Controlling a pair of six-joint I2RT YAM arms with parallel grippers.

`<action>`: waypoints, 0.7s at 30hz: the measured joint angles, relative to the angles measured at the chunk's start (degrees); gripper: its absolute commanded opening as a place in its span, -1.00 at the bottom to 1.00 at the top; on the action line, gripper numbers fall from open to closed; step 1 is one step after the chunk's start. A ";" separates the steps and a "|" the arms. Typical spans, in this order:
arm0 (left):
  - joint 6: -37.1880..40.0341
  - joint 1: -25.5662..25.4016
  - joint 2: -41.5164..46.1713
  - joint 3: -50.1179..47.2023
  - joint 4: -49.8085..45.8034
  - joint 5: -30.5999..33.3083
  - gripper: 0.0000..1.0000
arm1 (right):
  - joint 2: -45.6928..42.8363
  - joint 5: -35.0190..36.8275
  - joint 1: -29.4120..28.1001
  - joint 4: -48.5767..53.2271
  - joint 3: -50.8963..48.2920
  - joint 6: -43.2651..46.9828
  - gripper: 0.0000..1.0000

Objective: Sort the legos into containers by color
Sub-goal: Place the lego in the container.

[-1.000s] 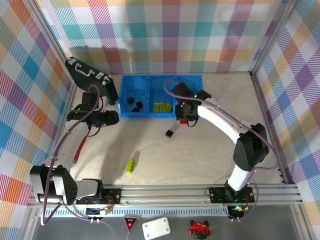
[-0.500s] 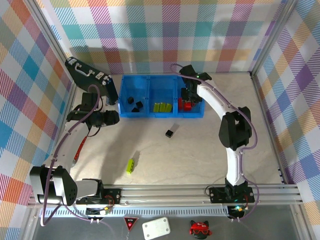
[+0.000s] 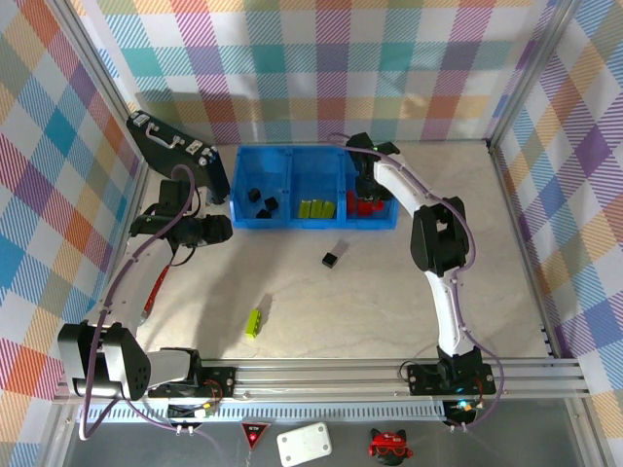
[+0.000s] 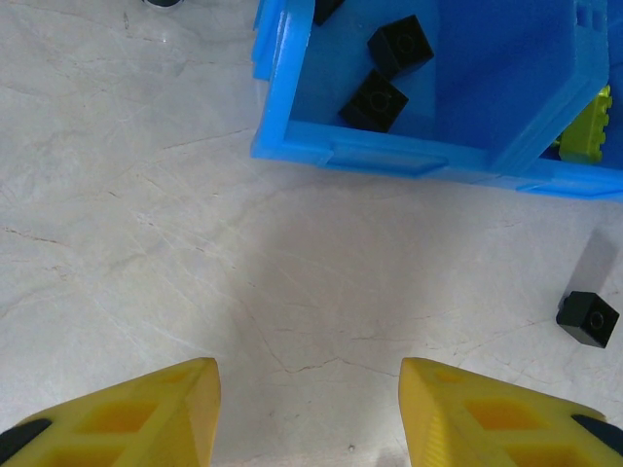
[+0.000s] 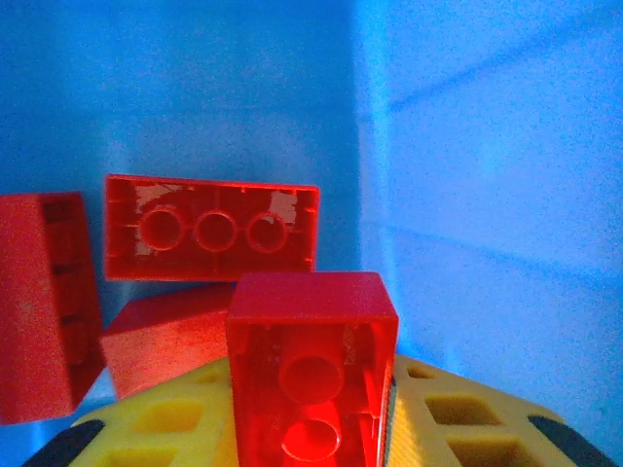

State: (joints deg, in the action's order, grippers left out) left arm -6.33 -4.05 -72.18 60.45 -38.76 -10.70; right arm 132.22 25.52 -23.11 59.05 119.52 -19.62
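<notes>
R gripper [image 5: 311, 413] holds red brick [image 5: 311, 326] in bin [image 5: 487, 146] w/ reds [image 5: 211, 229].

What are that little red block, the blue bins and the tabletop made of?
The red brick looks like hard glossy plastic: moulded tubes underneath, opaque. The blue bins seem smooth moulded plastic too, with a stepped rim. The tabletop looks like pale veined stone or marble-print laminate; which, I cannot tell.
</notes>
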 measured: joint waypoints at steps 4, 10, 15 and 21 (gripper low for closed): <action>0.04 0.00 0.00 0.00 0.00 0.00 0.03 | 0.24 0.52 0.15 -0.35 -0.50 0.00 -0.14; 0.22 0.00 0.00 0.00 -0.02 0.00 0.03 | 0.24 1.07 0.17 -0.46 -0.59 -0.26 0.01; 0.24 0.00 0.00 0.00 -0.02 -0.02 0.03 | 0.07 1.29 0.17 -0.28 -0.59 -0.31 0.01; 0.24 0.00 0.00 0.00 -0.02 -0.24 0.03 | -2.40 0.09 0.20 1.03 -0.68 -0.94 0.01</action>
State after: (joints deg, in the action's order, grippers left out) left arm -6.09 -4.05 -72.18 60.45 -38.79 -10.94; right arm 129.82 25.61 -22.92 60.07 118.85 -20.56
